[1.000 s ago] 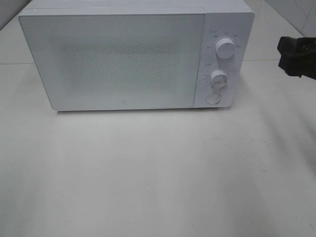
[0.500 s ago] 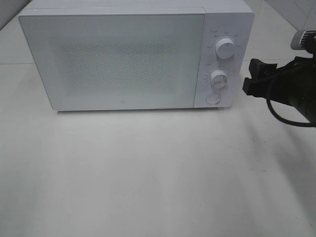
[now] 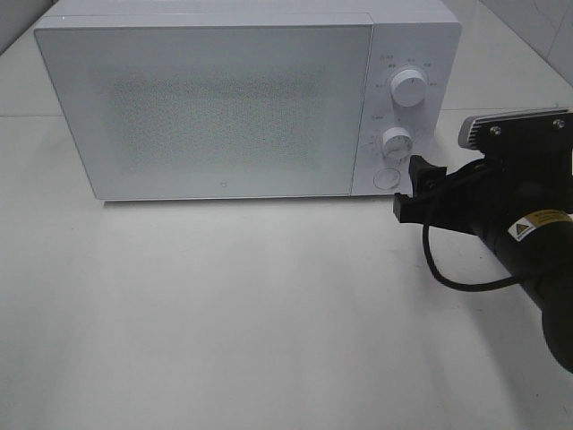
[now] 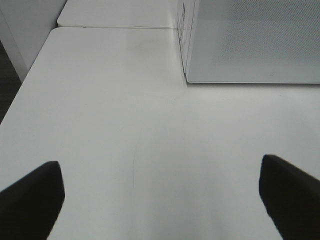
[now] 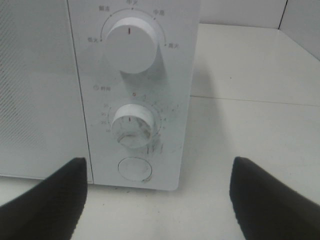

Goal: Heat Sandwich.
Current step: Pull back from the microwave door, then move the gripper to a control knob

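The white microwave [image 3: 215,107] stands upright at the back of the pale table [image 3: 224,313], front facing the high camera, its speckled door [image 3: 206,112] shut, with an upper dial [image 3: 409,87], a lower dial [image 3: 396,142] and a round button [image 3: 386,178] on its right-hand panel.

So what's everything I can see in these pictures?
microwave: one, white, back of the table, door shut
upper dial: one, white, on its right panel
lower dial: one, white, below the upper one
round button: one, white, bottom of that panel
table: one, white, under everything
cable: one, black, looping off the right arm
right gripper: one, black, open, near the round button
left gripper: one, black, open, over bare table
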You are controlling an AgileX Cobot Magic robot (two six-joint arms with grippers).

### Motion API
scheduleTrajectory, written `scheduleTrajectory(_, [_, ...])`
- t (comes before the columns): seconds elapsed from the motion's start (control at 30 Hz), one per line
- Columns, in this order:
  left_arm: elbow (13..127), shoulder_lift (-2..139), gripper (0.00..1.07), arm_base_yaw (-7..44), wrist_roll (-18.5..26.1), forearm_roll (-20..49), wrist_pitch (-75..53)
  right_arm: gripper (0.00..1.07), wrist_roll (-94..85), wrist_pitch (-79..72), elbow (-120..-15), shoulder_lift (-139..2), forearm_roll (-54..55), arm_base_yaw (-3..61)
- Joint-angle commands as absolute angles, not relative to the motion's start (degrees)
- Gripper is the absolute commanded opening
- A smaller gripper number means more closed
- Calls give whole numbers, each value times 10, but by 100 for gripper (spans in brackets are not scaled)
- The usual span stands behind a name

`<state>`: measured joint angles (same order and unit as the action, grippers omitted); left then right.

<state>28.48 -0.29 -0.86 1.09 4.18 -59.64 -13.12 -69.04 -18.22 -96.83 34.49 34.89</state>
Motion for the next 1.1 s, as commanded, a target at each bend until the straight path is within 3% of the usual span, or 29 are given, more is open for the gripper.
scheduleTrajectory(0.03, [284,-18,100,-11,10,47,-592,76,-121,-756,-183,-976,351,359])
scheduleTrajectory(0.57, [284,-18,100,-11,10,47,-592,76,-121,-740,-187,-982,354,361])
scheduleTrajectory(1.1, [284,-18,100,-11,10,47,-592,76,-93,-692,-305,-1079,313,318])
